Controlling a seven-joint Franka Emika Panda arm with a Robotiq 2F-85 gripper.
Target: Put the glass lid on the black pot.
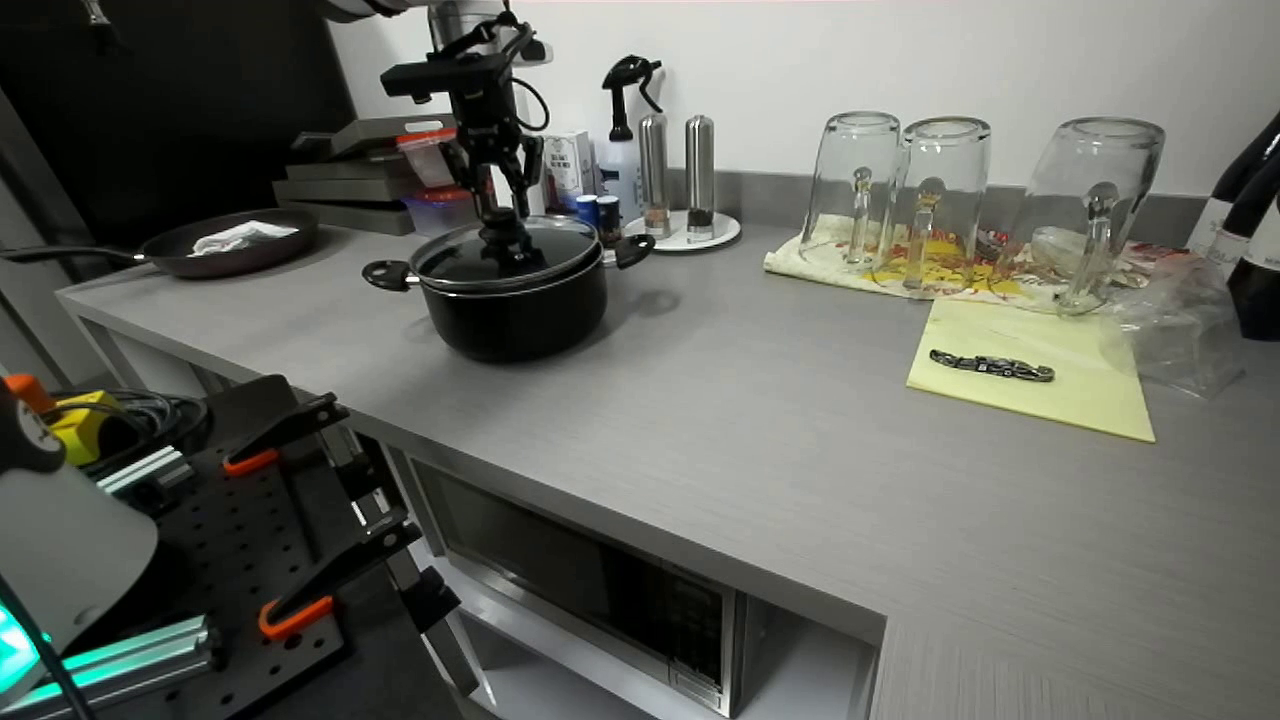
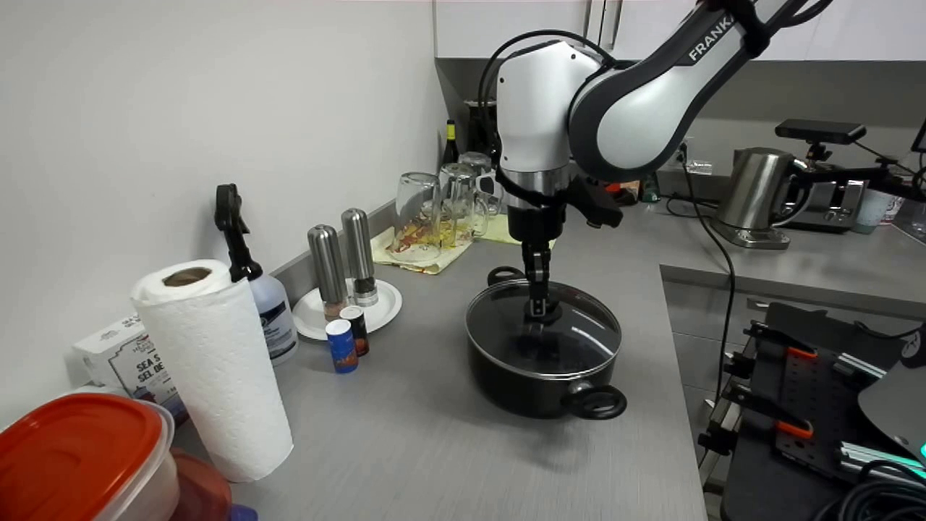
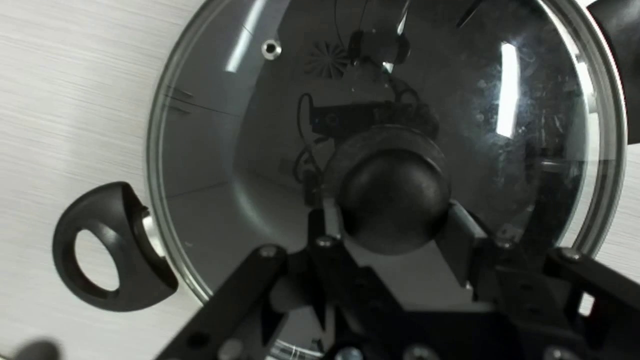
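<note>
The glass lid (image 1: pixel 450 262) lies over the mouth of the black pot (image 1: pixel 520 325) on the counter. It also covers the pot (image 2: pixel 517 394) in another exterior view, where the lid (image 2: pixel 579 336) looks roughly level. In an exterior view the lid's rim seems slightly shifted to one side; I cannot tell if it sits fully in the pot's rim. My gripper (image 1: pixel 505 213) points down at the lid's centre. In the wrist view the fingers (image 3: pixel 395 217) touch both sides of the black knob (image 3: pixel 395 200). The pot's side handle (image 3: pixel 112 245) shows beside the lid (image 3: pixel 215 150).
A frying pan (image 1: pixel 230 250) with a white cloth stands beyond the pot. Metal mills on a white plate (image 2: pixel 391 300), small shakers (image 2: pixel 341 347), a spray bottle (image 2: pixel 278 318) and a paper roll (image 2: pixel 217 376) stand along the wall. Glass mugs (image 1: pixel 850 190) stand on a cloth.
</note>
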